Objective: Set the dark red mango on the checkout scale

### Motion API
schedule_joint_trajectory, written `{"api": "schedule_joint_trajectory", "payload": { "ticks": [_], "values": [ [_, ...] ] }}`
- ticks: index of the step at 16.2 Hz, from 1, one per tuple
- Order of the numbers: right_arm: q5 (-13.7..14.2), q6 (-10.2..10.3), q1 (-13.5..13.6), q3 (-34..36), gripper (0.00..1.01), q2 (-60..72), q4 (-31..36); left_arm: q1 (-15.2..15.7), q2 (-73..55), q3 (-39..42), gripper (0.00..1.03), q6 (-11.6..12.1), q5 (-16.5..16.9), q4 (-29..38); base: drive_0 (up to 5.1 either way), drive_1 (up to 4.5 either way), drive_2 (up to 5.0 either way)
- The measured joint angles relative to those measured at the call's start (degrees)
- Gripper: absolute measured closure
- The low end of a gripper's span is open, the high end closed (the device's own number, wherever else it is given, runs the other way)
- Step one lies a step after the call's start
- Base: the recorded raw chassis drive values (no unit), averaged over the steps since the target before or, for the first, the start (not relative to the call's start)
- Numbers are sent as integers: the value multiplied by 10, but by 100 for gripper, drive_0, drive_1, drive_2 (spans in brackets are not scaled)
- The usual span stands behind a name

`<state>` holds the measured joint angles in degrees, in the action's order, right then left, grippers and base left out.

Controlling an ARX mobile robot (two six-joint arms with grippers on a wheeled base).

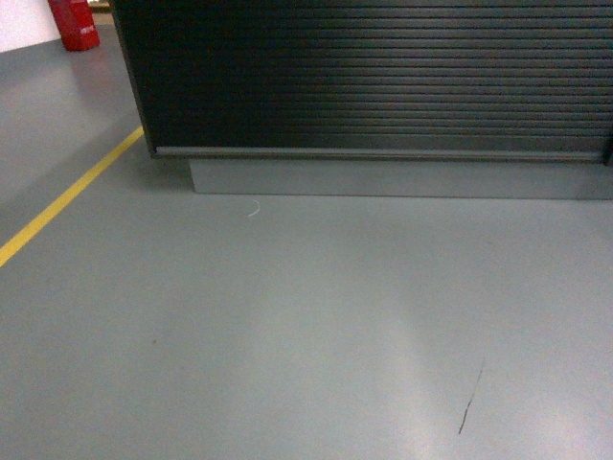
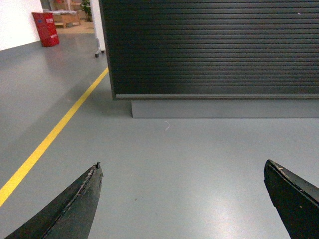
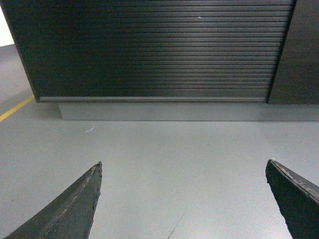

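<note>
Facing the dark ribbed counter (image 1: 383,77) across grey floor (image 1: 287,316). Left hand (image 2: 182,199) wide open, holding nothing. Right hand (image 3: 184,199) the same. No mango or scale in sight.

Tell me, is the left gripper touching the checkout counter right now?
Apart. In the left wrist view the left gripper hangs open over bare grey floor, with a wide stretch of floor between its fingertips and the checkout counter's grey plinth.

The top of the checkout (image 1: 383,77) is cut off above my head view. My left claw (image 2: 182,199) and right claw (image 3: 182,199) show only fingertips at the bottom edges.
</note>
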<state>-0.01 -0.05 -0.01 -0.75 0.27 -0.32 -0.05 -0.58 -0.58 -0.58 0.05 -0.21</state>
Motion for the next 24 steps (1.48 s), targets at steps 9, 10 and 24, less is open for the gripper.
{"api": "schedule_joint_trajectory", "payload": {
  "ticks": [9, 10, 24],
  "values": [
    [0, 0, 0, 0, 3, 0, 3, 0, 0, 0, 5, 0, -1, -1, -4, 421, -430],
    [0, 0, 0, 0, 3, 0, 1, 0, 0, 0, 5, 0, 0, 2, -5, 421, -430],
    [0, 0, 0, 0, 3, 0, 2, 0, 0, 0, 5, 0, -1, 0, 8, 433, -418]
  ]
}}
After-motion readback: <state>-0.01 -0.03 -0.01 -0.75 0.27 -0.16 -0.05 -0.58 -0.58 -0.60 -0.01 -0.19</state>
